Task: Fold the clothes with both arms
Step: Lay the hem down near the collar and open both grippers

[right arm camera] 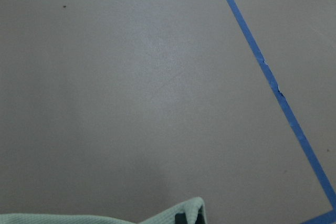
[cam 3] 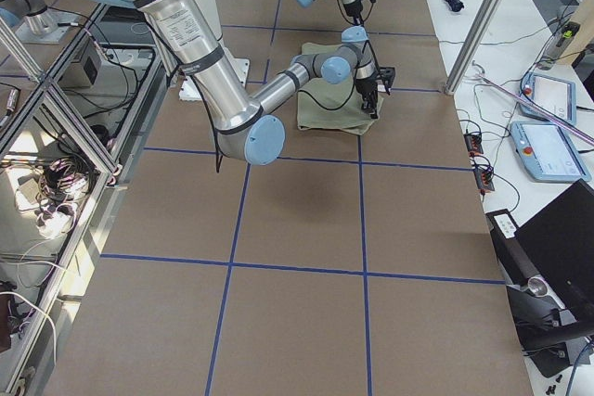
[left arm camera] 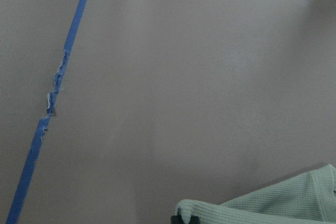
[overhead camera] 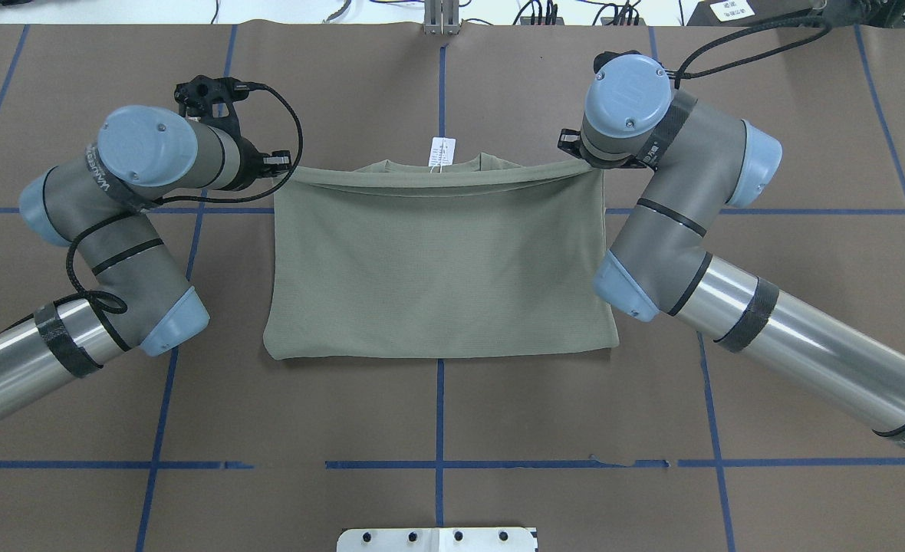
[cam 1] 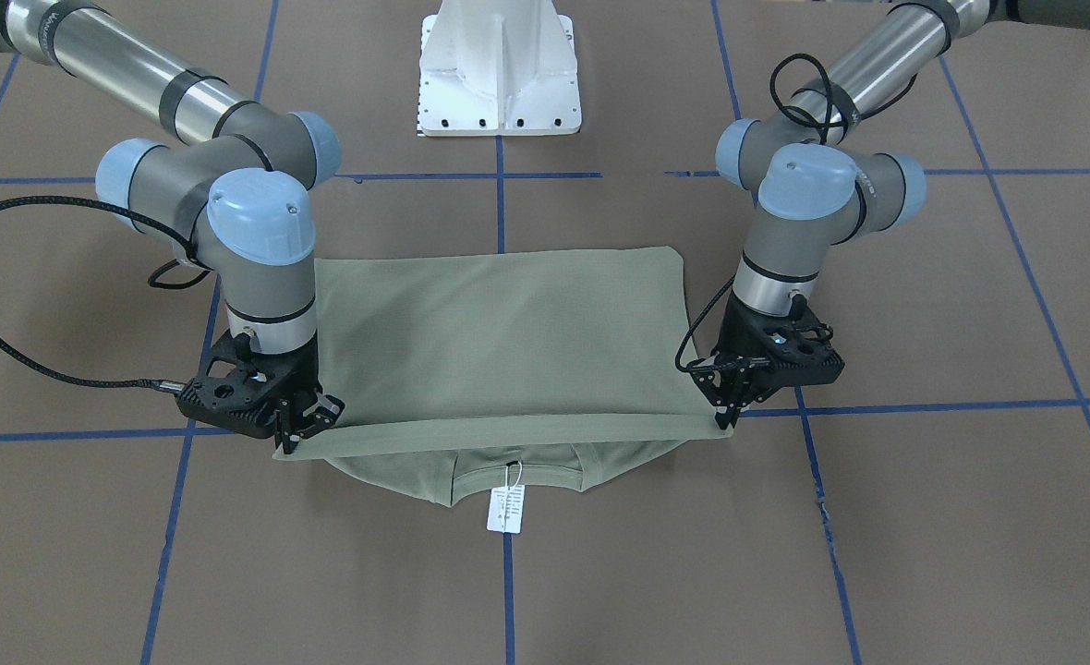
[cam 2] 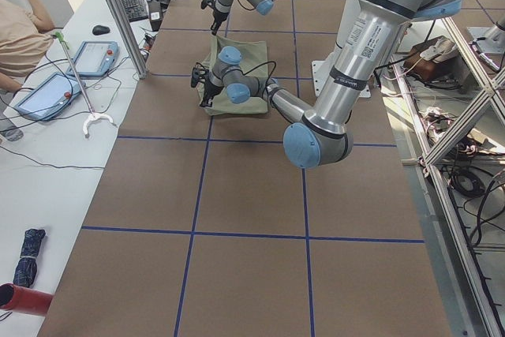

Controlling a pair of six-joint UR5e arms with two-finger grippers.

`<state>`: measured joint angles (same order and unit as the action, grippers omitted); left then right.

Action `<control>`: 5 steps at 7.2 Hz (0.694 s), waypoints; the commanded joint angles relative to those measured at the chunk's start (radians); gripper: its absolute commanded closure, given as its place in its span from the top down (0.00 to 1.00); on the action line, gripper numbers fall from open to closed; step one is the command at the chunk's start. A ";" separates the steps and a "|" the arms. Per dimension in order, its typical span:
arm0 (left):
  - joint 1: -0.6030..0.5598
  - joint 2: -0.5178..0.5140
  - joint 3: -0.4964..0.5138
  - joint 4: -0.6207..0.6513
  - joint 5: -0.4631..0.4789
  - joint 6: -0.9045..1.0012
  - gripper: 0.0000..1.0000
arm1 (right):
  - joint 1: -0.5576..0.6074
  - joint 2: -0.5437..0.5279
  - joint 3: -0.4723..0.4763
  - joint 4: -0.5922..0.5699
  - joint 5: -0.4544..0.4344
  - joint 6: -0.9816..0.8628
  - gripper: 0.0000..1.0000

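The clothes are one pale sage-green shirt (cam 1: 499,332), folded over on itself on the brown table, also visible from above as the shirt (overhead camera: 437,268). Its doubled edge stretches as a straight band between both grippers, over the collar and white hang tag (cam 1: 506,508). My left gripper (cam 1: 725,420) is shut on the band's corner on the front view's right. My right gripper (cam 1: 291,443) is shut on the opposite corner. From overhead, the left gripper (overhead camera: 280,165) shows at the cloth's far left corner; the right one is partly hidden under its wrist. Each wrist view shows a pinched corner of fabric (left arm camera: 262,208), (right arm camera: 173,214).
The white pedestal (cam 1: 499,69) stands at the robot's side of the table. Blue tape lines (cam 1: 508,573) grid the brown cover. Past the table's far edge lie tablets (cam 2: 95,57) and cables, and a person (cam 2: 20,29) sits there.
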<state>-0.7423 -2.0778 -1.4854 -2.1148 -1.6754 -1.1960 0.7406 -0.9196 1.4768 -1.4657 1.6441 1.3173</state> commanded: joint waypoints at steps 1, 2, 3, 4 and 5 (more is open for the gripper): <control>-0.002 -0.002 -0.003 -0.011 -0.004 0.095 0.99 | -0.001 0.004 0.003 -0.002 0.003 -0.022 1.00; -0.008 0.002 -0.034 -0.013 -0.016 0.157 1.00 | 0.029 0.001 0.008 -0.001 0.061 -0.112 1.00; -0.008 0.013 -0.065 -0.016 -0.056 0.158 1.00 | 0.070 -0.013 0.016 0.004 0.147 -0.215 1.00; -0.005 0.036 -0.114 -0.017 -0.091 0.153 1.00 | 0.080 -0.042 0.049 0.004 0.160 -0.254 1.00; 0.009 0.107 -0.195 -0.028 -0.093 0.138 1.00 | 0.080 -0.047 0.066 0.004 0.160 -0.251 1.00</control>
<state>-0.7445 -2.0332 -1.5993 -2.1338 -1.7518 -1.0486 0.8119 -0.9516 1.5179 -1.4625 1.7881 1.0916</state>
